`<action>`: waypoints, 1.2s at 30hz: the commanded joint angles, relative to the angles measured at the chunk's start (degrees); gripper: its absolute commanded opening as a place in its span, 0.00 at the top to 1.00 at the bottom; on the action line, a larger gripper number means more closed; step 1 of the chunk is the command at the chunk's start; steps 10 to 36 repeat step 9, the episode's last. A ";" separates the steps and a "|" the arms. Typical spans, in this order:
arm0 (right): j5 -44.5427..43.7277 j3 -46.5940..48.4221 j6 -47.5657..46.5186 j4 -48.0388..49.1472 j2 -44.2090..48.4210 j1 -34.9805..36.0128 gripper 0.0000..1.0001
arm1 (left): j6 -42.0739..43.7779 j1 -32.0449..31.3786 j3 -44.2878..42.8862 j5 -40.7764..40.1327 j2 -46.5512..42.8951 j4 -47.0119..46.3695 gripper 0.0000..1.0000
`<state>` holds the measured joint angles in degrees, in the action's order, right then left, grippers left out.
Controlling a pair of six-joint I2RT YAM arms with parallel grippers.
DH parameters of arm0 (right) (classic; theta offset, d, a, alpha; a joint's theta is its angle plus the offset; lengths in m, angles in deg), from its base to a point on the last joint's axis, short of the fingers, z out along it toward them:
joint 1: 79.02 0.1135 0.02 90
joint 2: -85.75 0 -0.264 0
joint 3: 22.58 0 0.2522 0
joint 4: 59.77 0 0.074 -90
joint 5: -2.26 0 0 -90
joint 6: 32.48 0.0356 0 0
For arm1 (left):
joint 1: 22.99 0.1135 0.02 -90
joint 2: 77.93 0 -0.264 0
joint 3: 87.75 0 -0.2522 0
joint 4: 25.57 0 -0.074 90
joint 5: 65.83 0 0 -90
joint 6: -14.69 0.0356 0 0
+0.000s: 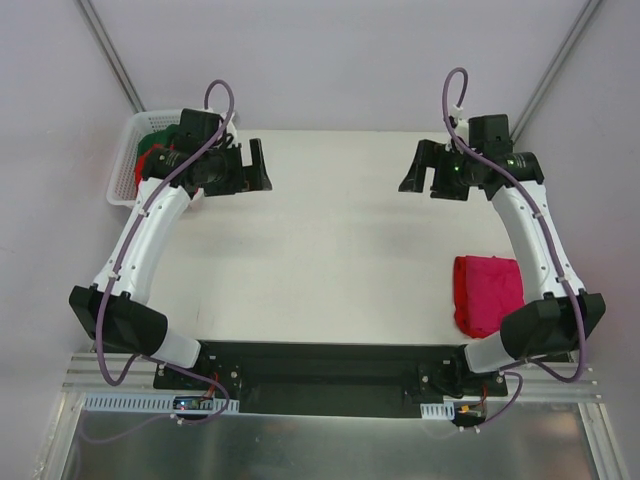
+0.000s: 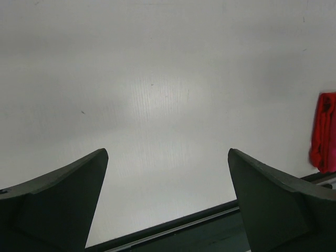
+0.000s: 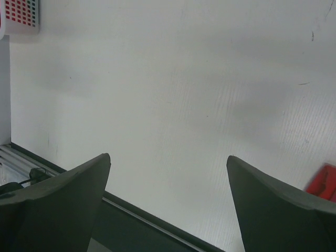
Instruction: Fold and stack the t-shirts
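A folded stack of t-shirts [image 1: 487,291], magenta-pink on top with red under it, lies at the table's right near the front. It shows as a red strip at the right edge of the left wrist view [image 2: 324,131] and as a red corner in the right wrist view [image 3: 324,182]. A red t-shirt [image 1: 147,160] and a dark green t-shirt [image 1: 160,132] lie in the basket at the far left. My left gripper [image 1: 258,166] is open and empty over the far left table. My right gripper [image 1: 417,166] is open and empty over the far right.
The white lattice basket [image 1: 127,165] stands off the table's far left corner; its corner shows in the right wrist view [image 3: 20,16]. A black rail [image 1: 330,352] runs along the table's near edge.
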<state>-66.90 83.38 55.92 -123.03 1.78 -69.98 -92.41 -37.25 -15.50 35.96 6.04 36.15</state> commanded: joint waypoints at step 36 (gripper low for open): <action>0.35 3.86 -1.64 2.74 -0.15 1.86 0.04 | 3.22 -0.24 0.83 -0.81 -2.31 1.17 0.01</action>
